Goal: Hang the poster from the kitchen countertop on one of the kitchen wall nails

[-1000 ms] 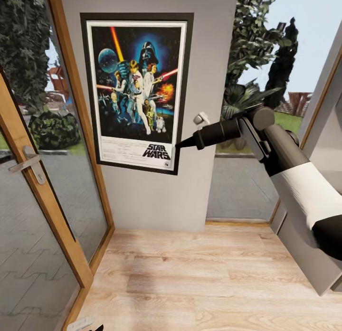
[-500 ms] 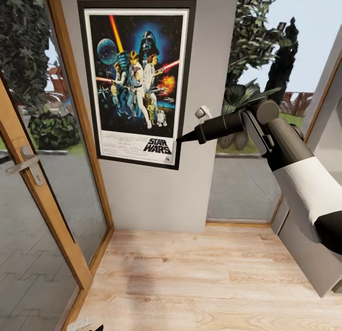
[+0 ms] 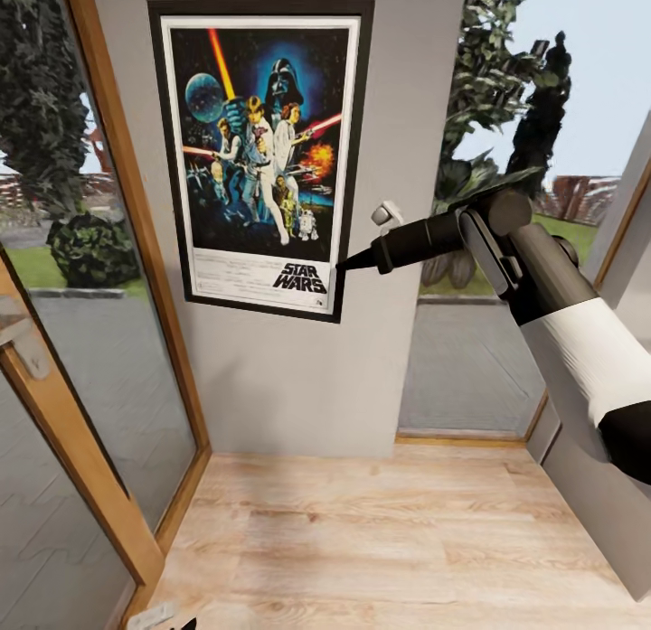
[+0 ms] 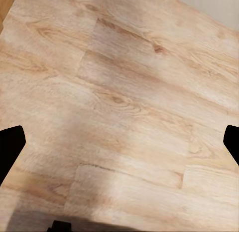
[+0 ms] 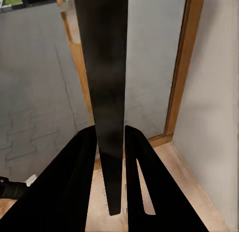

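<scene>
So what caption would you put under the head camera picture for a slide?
The right gripper pinches the lower right edge of the poster, holding it up in the air in front of the grey wall between glass doors.

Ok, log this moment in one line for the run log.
stage: carrying | right tool: shut on poster lower right edge | poster: upright in the air, clear of grey wall | left tool: open over wood floor

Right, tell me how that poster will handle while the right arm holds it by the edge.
The poster probably acts as a stiff board: pinched only at its lower right edge by the right gripper, it stays flat, without sagging. Edge-on in the wrist view it looks thin, so likely light. Held off-centre, it may pivot or slip between the jaws.
</scene>
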Robot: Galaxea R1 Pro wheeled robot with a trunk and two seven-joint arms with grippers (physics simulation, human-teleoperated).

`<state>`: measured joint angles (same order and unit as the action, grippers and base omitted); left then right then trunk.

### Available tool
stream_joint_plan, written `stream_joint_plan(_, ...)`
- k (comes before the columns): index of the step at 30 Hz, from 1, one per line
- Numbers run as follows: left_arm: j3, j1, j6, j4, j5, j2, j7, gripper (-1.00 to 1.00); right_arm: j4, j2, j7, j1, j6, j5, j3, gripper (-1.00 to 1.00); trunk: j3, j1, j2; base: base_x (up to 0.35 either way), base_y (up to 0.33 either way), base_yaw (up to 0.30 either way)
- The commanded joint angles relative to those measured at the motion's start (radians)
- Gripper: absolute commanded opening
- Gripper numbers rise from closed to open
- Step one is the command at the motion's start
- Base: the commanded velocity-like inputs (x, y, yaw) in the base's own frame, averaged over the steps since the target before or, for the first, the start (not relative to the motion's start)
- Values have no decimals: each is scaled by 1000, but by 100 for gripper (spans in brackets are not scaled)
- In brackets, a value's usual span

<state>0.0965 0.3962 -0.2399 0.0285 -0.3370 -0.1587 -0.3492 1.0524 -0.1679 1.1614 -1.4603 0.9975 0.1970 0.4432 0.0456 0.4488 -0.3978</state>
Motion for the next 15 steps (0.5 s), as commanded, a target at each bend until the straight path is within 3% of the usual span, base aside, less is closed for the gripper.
stream_joint_plan(1,8,1,-1,-2,0,0,-7,100,0,-1,0,-2,6,5,2,-100,2,1,-2,325,0,0)
stream_joint_plan(15,8,1,-1,-2,0,0,-7,100,0,-1,0,-2,6,5,2,-100,2,1,-2,326,0,0)
